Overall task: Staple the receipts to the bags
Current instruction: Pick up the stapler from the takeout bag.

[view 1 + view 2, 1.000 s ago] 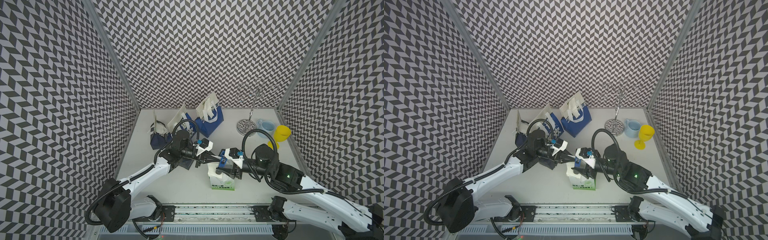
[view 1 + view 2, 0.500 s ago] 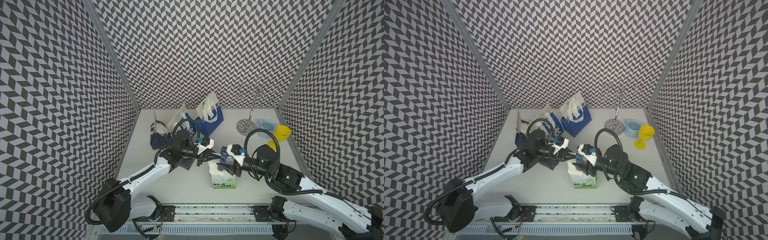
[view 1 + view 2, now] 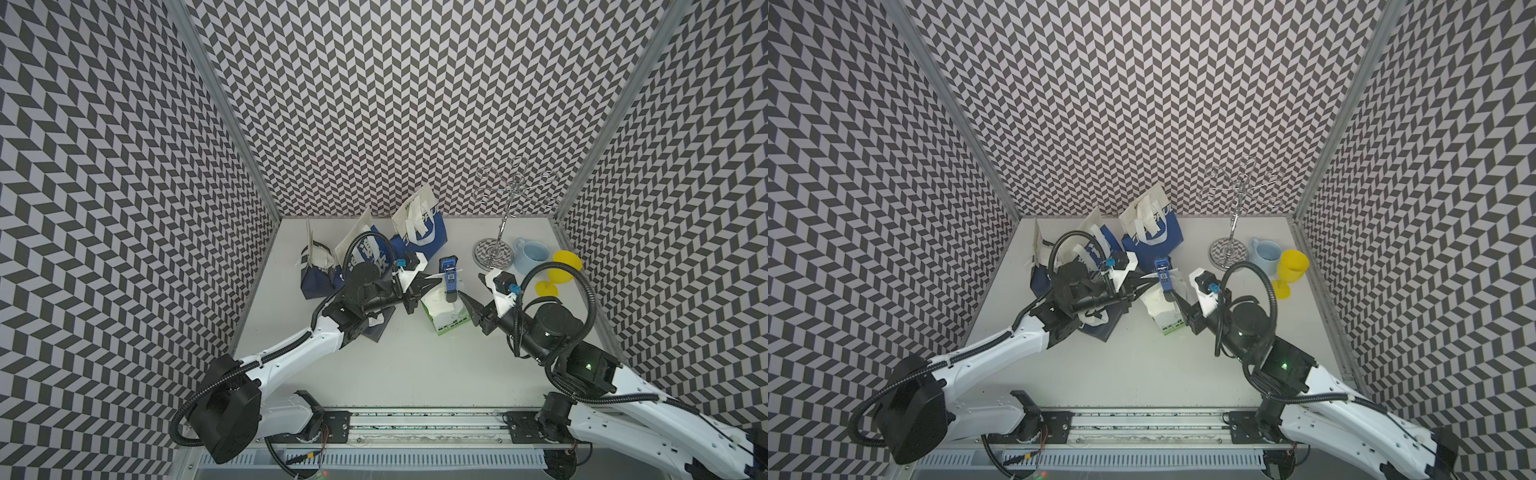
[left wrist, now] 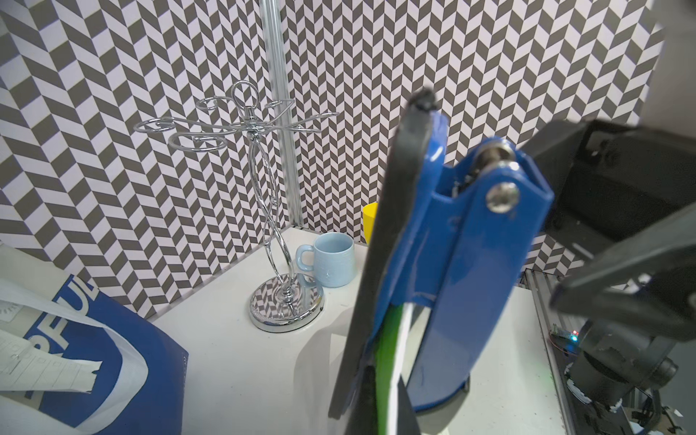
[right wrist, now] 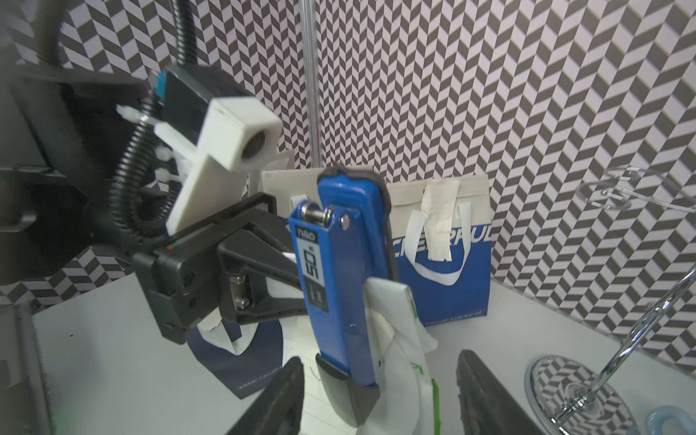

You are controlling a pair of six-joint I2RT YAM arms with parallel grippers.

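Observation:
The green and white bag (image 3: 446, 318) stands mid-table, and a blue stapler (image 3: 449, 276) sits upright on its top edge (image 5: 399, 312). My left gripper (image 3: 434, 283) is shut on that edge, green and white paper between its fingers (image 4: 365, 403). My right gripper (image 5: 380, 359) is open on either side of the stapler (image 5: 339, 286), touching nothing. Dark blue bags (image 3: 419, 237) (image 3: 316, 272) stand behind, and one lies flat (image 3: 376, 328) under my left arm. A printed receipt (image 4: 45, 373) hangs on the back bag, also seen from the right wrist (image 5: 437, 218).
A chrome mug tree (image 3: 492, 253), a light blue mug (image 3: 530, 255) and a yellow goblet (image 3: 561, 266) stand at the back right. Chevron walls close three sides. The arms' rail (image 3: 415, 428) runs along the front.
My right gripper has moved toward the back of the table, still open. The stapler stays upright on the green and white bag. My left gripper has moved toward the back of the table.

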